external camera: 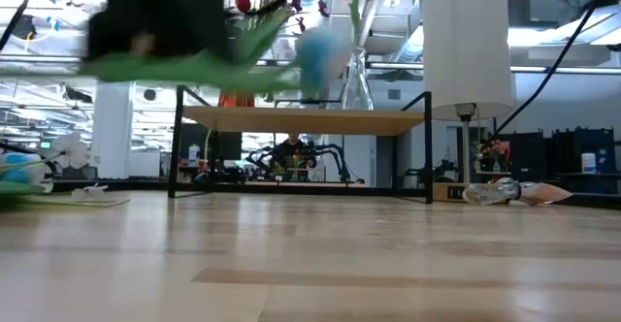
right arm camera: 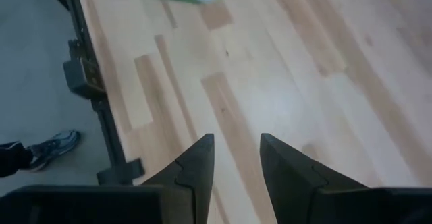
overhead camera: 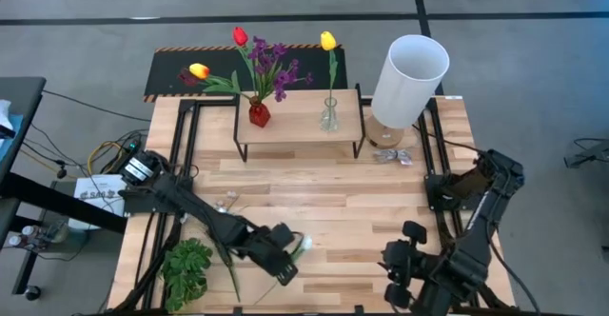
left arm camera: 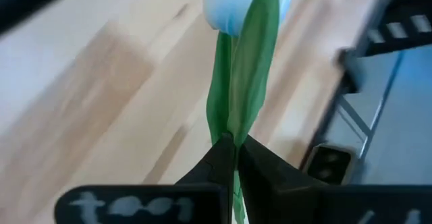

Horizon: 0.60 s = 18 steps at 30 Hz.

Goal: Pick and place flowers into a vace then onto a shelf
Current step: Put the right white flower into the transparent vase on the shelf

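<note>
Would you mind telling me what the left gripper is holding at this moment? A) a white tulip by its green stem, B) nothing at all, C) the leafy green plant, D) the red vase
A: in the left wrist view the left gripper has its fingers pinched together on the green stem of a white tulip, and the high view shows the same flower at its tip.
</note>
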{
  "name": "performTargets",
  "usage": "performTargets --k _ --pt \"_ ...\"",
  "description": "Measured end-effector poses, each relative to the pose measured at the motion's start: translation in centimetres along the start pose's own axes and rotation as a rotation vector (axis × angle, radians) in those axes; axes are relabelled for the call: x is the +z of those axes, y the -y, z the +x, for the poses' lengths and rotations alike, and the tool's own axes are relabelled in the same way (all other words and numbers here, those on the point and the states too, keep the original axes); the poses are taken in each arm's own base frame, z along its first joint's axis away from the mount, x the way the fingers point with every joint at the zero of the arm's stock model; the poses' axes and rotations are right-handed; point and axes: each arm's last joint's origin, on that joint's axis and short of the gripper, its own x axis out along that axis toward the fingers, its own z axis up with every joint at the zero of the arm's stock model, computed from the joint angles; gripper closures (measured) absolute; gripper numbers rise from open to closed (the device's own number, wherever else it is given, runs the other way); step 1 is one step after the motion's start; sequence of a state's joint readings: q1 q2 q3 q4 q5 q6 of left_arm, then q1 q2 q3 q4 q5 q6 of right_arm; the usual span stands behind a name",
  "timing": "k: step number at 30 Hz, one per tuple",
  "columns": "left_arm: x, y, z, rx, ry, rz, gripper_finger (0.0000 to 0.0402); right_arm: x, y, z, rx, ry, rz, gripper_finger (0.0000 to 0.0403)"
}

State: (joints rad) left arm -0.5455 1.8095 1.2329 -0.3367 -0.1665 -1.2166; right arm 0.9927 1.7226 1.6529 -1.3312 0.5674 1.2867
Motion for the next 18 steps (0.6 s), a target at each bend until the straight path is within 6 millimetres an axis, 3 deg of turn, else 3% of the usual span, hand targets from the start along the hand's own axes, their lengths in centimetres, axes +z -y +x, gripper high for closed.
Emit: performTargets --k 6,11,14,18 --pt "4.1 2.3 -1.5 -0.081 0.089 0.197 0.0401 -4.2 -1.0 1.4 0.068 -0.099 0.026 0.0290" --pt "7.3 3.7 -3.0 -0.144 0.147 0.335 0.0401 -7.5 -3.3 4.9 0.360 -0.189 0.054 0.0290" --pt "9.0 4.0 -3.7 -0.156 0.180 0.385 0.0401 -7.4 -4.5 6.4 0.557 -0.111 0.092 0.0290" --pt "10.8 3.6 -4.1 -0.141 0.222 0.438 0.0401 -4.3 -5.3 7.1 0.696 0.105 0.063 0.0290"
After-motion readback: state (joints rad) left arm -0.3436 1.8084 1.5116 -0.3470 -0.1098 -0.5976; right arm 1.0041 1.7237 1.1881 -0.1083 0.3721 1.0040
